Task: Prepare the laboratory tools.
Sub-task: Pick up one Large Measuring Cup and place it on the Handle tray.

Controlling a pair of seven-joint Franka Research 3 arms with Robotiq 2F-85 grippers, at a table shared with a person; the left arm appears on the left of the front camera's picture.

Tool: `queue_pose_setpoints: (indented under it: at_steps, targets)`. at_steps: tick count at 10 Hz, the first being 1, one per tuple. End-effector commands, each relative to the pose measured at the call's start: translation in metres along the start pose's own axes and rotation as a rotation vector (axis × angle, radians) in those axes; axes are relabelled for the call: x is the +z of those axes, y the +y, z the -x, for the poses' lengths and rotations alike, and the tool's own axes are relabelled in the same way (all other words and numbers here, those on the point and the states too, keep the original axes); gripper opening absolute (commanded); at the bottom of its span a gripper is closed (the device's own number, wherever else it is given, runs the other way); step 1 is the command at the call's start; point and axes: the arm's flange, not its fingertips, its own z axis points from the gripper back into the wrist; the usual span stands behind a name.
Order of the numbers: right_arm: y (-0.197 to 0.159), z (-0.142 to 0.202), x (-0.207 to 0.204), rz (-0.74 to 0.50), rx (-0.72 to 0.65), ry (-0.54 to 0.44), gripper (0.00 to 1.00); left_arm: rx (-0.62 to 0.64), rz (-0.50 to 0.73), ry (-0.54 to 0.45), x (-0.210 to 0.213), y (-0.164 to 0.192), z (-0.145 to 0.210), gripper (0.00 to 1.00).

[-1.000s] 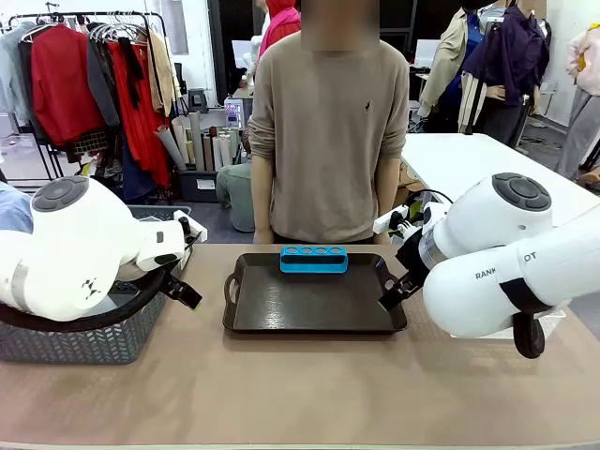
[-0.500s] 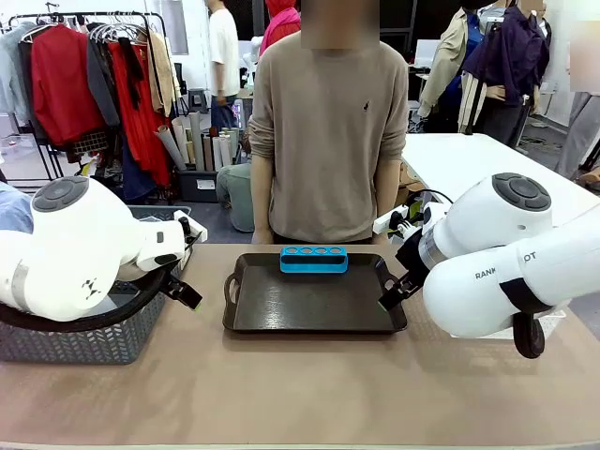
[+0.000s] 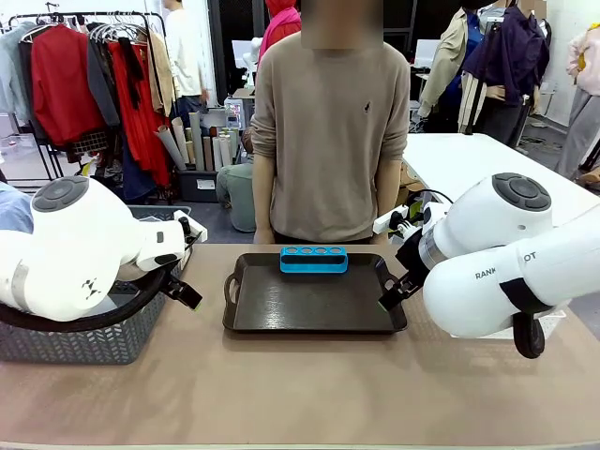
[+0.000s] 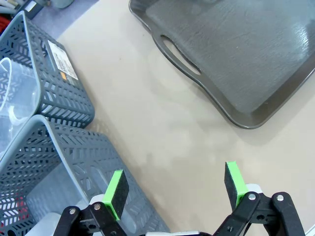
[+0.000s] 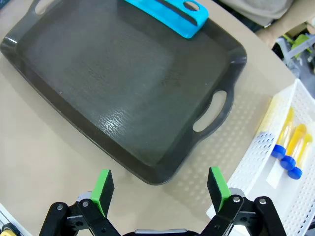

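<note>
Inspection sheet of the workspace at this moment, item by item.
Surface: beige table, dark grey handled tray centred.
Job's things: amber-yellow blue-capped tubes in a white perforated basket; clear plastic beaker in a grey woven basket; blue four-hole rack, empty, on the tray.
Clutter: nothing seen.
Grippers: left gripper open above bare table; right gripper open above the tray's rim.
Cables: black cable looping under the left arm.
Surroundings: person in a beige sweater at the far side; clothes rack behind.
</note>
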Motion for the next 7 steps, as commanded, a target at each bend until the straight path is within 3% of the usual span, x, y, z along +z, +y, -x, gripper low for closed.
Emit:
queue_pose_setpoints:
  at_steps: [1, 3, 7]
  targets:
    - [0.000, 0.000, 0.000, 0.000, 0.000, 0.000, 1.00, 0.001, 0.000, 0.000, 0.000, 0.001, 0.000, 1.00]
    - [0.000, 0.000, 0.000, 0.000, 0.000, 0.000, 1.00, 0.000, 0.000, 0.000, 0.000, 0.000, 0.000, 1.00]
    - [0.013, 0.001, 0.023, 0.072, 0.030, 0.052, 1.00, -0.040, 0.114, 0.002, 0.030, 0.001, -0.010, 1.00]
